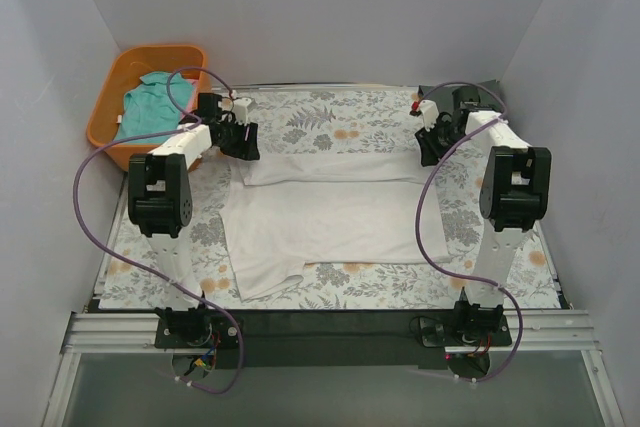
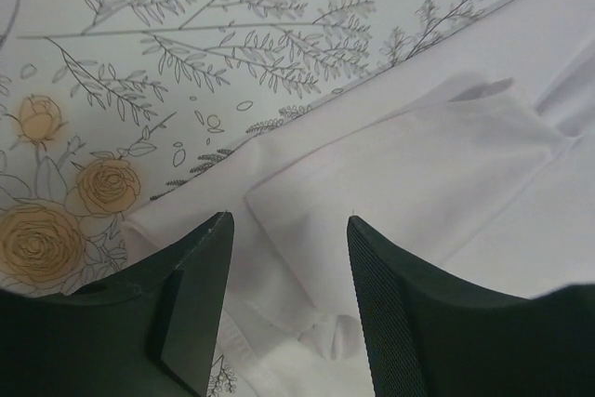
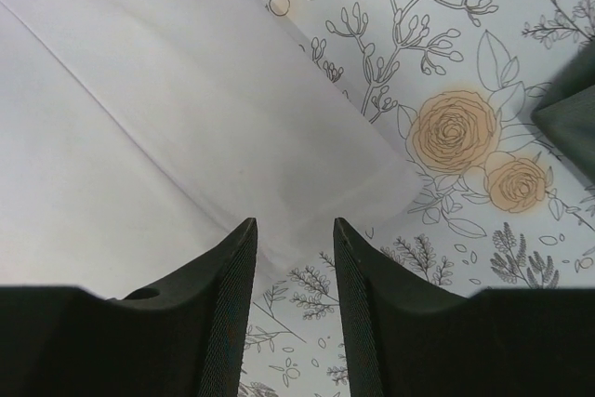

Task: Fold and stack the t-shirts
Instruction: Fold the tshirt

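The white t-shirt [image 1: 325,222] lies spread on the surface [image 1: 340,112], with its far edge folded over. The left tool [image 2: 288,230] hangs above the left corner of that fold, jaws apart and gripping nothing. The right tool [image 3: 293,230] stands likewise over the right corner. The cloth is judged light, thin and limp, so it will sag and crease. Pinch both layers at the corner directly below each tool. A teal t-shirt [image 1: 150,107] lies in the basket [image 1: 100,127] beyond the left tool.
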Available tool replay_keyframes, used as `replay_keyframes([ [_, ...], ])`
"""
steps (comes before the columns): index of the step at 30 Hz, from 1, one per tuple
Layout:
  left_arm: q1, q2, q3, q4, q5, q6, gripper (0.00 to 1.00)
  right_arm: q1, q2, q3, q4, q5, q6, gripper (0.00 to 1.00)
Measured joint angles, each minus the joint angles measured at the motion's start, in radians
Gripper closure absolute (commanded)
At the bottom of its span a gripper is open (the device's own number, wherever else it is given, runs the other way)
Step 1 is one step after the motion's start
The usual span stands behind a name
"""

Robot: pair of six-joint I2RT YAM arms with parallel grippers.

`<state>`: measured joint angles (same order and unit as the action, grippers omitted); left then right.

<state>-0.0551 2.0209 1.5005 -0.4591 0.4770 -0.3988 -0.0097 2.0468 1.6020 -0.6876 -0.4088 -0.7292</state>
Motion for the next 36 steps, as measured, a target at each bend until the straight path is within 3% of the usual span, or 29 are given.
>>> replay_keyframes([
  [7, -0.018, 0.068, 0.000, -0.024, -0.056, -0.006, 0.55, 0.024, 0.030, -0.009, -0.012, 0.031, -0.002, 0.60],
  [10, -0.030, 0.079, 0.000, -0.026, -0.071, -0.009, 0.68, 0.031, 0.030, -0.022, -0.017, 0.043, -0.007, 0.60],
  [14, -0.034, 0.079, 0.000, -0.027, -0.074, -0.013, 0.98, 0.038, 0.030, -0.031, -0.021, 0.054, -0.010, 0.61],
  [18, -0.034, 0.050, -0.026, -0.019, -0.070, -0.001, 0.98, 0.038, 0.030, -0.032, -0.021, 0.064, -0.011, 0.61],
  [23, -0.034, -0.092, -0.113, -0.022, -0.026, 0.037, 0.87, 0.038, 0.030, -0.034, -0.022, 0.070, -0.015, 0.61],
  [27, -0.034, -0.203, -0.159, -0.024, 0.027, 0.072, 0.95, 0.038, 0.030, -0.037, -0.023, 0.073, -0.020, 0.62],
  [28, -0.034, -0.220, -0.167, -0.021, 0.040, 0.084, 0.91, 0.038, 0.030, -0.037, -0.023, 0.074, -0.022, 0.61],
  [29, -0.035, -0.232, -0.177, -0.021, 0.051, 0.097, 0.79, 0.038, 0.030, -0.037, -0.024, 0.074, -0.024, 0.61],
  [32, -0.039, -0.238, -0.195, -0.026, 0.056, 0.105, 0.74, 0.038, 0.030, -0.037, -0.028, 0.074, -0.030, 0.61],
  [36, -0.040, -0.198, -0.192, -0.035, 0.043, 0.091, 0.93, 0.038, 0.030, -0.037, -0.038, 0.073, -0.030, 0.62],
])
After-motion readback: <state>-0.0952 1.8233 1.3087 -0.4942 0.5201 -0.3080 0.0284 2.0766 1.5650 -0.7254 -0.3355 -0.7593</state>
